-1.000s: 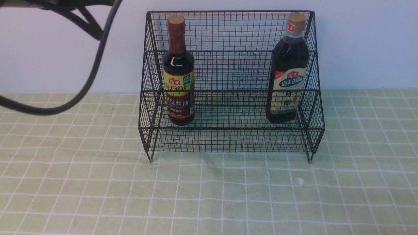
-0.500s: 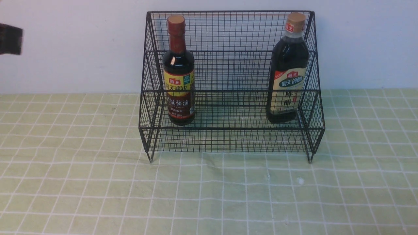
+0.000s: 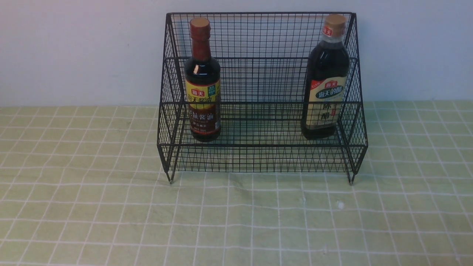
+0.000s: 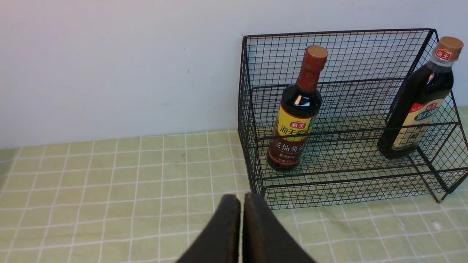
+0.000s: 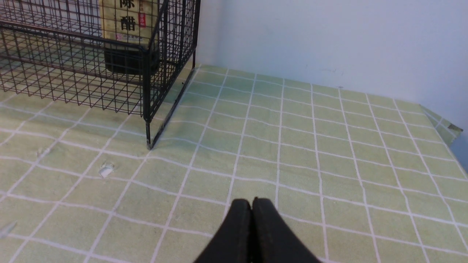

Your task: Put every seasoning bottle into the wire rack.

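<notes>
Front view shows my wire rack (image 3: 261, 98) standing on the green checked tabletop (image 3: 236, 221) against the pale wall (image 3: 74, 51). The slim bottle (image 3: 202, 81) stands upright at the rack's left end, the larger bottle (image 3: 326, 77) upright at its right end, well apart from each other. Neither of my arms appears there. Through my left wrist camera, my left end effector (image 4: 241, 204) has its fingers pressed together and empty, hovering above the tabletop just in front of the rack's left front corner, with the slim bottle beyond it. My right end effector (image 5: 252, 206) is likewise pressed together and holds nothing, out past the rack's right front leg, away from the larger bottle.
</notes>
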Controlling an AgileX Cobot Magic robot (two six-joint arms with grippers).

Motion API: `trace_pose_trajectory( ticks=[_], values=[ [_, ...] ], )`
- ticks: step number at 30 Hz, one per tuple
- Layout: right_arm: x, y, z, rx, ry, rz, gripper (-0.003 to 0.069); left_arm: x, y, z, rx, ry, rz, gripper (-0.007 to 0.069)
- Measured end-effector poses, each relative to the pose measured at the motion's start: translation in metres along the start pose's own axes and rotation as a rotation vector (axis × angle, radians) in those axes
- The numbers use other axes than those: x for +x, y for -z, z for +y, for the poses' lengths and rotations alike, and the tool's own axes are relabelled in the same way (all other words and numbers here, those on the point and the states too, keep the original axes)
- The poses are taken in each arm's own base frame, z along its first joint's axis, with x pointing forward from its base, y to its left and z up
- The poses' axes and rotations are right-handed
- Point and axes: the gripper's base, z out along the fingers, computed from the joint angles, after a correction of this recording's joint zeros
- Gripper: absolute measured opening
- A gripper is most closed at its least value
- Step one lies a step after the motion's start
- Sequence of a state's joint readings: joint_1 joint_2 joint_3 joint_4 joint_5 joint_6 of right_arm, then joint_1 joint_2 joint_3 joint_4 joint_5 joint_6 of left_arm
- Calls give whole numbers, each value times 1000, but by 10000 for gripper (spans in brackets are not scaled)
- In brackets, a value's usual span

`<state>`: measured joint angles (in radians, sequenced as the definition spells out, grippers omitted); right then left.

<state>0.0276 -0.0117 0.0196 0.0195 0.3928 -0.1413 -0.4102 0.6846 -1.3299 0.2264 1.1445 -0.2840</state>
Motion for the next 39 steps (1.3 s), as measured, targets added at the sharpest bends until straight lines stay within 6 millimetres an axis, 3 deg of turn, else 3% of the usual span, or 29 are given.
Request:
trace_pose_trajectory(
  ticks=[8, 15, 20, 21, 24, 26, 27, 29, 30, 31, 33, 39],
  values=[
    [0, 0, 0, 0, 0, 0, -13, 4, 1, 1, 2, -3, 1, -6],
    [0, 0, 0, 0, 0, 0, -13, 32, -19, -4, 87, -74, -119, -6],
    [0, 0, 0, 0, 0, 0, -13, 105, -42, -1, 149, -137, -285, -6],
    [0, 0, 0, 0, 0, 0, -13, 108, -43, 0, 145, -139, -290, -6],
    [0, 0, 0, 0, 0, 0, -13, 172, -61, 9, 104, -128, -330, -6],
    [0, 0, 0, 0, 0, 0, -13, 189, -66, 12, 82, -127, -331, -6],
    [0, 0, 0, 0, 0, 0, -13, 214, -74, 16, 45, -121, -316, -6],
    [0, 0, 0, 0, 0, 0, -13, 243, -87, 21, -4, -116, -263, -6],
    [0, 0, 0, 0, 0, 0, -13, 245, -88, 21, -10, -114, -257, -6],
    [0, 0, 0, 0, 0, 1, -13, 263, -98, 25, -48, -102, -203, -6],
    [0, 0, 0, 0, 0, 2, -13, 277, -106, 28, -71, -90, -155, -6],
    [0, 0, 0, 0, 0, 2, -13, 285, -110, 30, -92, -103, -128, -6]
  ],
)
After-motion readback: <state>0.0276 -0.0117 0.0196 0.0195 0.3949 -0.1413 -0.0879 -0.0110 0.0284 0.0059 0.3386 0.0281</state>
